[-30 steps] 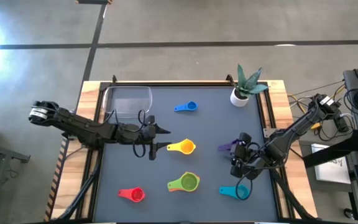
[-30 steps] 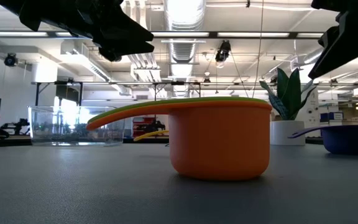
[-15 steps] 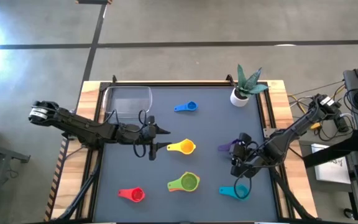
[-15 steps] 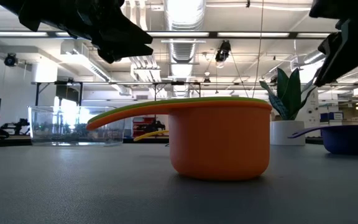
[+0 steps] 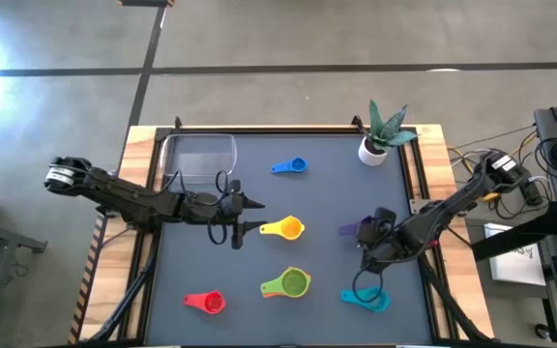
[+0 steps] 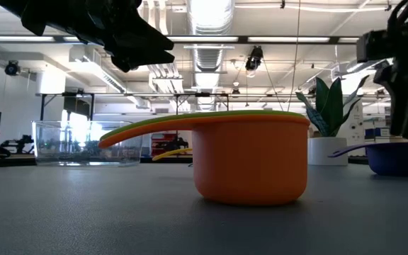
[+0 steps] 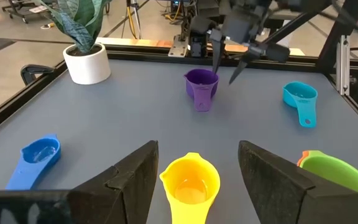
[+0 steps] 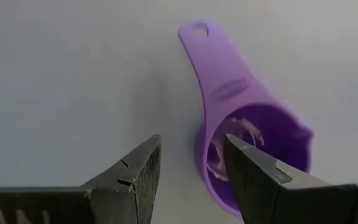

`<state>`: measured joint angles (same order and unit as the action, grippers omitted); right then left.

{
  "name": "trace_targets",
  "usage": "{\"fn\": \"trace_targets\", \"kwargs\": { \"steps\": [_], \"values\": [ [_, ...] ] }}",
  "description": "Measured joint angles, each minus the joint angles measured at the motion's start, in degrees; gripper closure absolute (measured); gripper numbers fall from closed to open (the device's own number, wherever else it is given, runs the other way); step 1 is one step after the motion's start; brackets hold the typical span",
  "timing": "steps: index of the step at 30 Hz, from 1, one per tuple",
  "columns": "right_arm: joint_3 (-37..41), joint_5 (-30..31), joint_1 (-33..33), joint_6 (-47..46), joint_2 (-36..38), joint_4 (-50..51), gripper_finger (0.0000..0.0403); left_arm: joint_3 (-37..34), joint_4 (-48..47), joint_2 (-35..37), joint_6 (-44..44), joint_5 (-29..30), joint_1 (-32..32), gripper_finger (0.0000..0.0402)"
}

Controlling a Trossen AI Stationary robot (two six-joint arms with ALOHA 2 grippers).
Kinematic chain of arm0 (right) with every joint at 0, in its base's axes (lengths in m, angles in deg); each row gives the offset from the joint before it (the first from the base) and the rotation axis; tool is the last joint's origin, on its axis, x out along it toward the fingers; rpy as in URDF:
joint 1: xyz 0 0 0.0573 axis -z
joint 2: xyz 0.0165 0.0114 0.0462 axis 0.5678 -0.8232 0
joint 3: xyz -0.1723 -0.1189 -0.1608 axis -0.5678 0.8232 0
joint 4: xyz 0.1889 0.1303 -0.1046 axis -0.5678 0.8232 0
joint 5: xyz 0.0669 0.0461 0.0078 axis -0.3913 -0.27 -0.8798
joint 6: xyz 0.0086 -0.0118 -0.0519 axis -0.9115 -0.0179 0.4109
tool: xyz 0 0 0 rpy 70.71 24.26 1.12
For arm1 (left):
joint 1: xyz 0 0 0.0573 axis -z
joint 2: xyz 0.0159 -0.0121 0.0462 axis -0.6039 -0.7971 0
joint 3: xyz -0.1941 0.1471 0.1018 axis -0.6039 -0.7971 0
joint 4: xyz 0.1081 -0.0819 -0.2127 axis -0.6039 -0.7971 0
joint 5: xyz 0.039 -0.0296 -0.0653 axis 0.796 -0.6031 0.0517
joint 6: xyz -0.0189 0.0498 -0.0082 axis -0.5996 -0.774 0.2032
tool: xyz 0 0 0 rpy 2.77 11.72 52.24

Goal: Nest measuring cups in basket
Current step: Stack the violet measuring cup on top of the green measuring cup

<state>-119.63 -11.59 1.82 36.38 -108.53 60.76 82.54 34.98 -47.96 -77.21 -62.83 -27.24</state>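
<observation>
Tabletop: purple cup (image 8: 247, 134) apparently beneath right jaws; untouched.

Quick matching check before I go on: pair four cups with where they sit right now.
Things:
1. purple cup
2. yellow cup
3. green cup
4. blue cup

Places:
A. nested inside the orange cup
B. just ahead of the left gripper
C. below the right gripper
D. between the basket and the plant pot

Pairs: 1-C, 2-B, 3-A, 4-D
</observation>
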Motion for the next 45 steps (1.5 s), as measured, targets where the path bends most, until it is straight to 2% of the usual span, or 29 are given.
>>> {"fn": "trace_targets", "kwargs": {
  "steps": [13,17,22,27,30,38,45],
  "values": [
    [0.00,-0.62,0.20,-0.88,-5.16,3.17,0.0239,-0.04,0.02,0.00,0.14,-1.15,0.00,0.0196],
    [0.00,-0.62,0.20,-0.88,-6.35,3.22,0.0250,-0.04,-0.10,0.00,0.15,-1.20,0.00,0.0196],
    [0.00,-0.96,0.20,-0.88,-7.53,3.26,0.0298,-0.04,-0.42,0.14,0.56,-1.20,0.00,0.0196],
    [-0.06,-2.14,0.20,-0.98,-7.83,3.09,0.0381,1.16,-4.65,3.05,0.07,-1.17,0.00,0.0196],
    [-1.15,-2.16,0.20,-1.03,-7.57,2.84,0.0390,1.95,-7.84,6.15,-0.12,-1.15,0.00,0.0196],
    [-8.49,1.05,0.20,0.87,-7.68,2.84,0.0393,0.42,-11.28,12.66,0.12,-1.06,0.11,0.0196],
    [-21.44,6.70,0.20,9.55,-11.59,2.26,0.0394,-2.57,-10.75,17.85,0.35,-1.04,0.11,0.0196]
  ]
}}
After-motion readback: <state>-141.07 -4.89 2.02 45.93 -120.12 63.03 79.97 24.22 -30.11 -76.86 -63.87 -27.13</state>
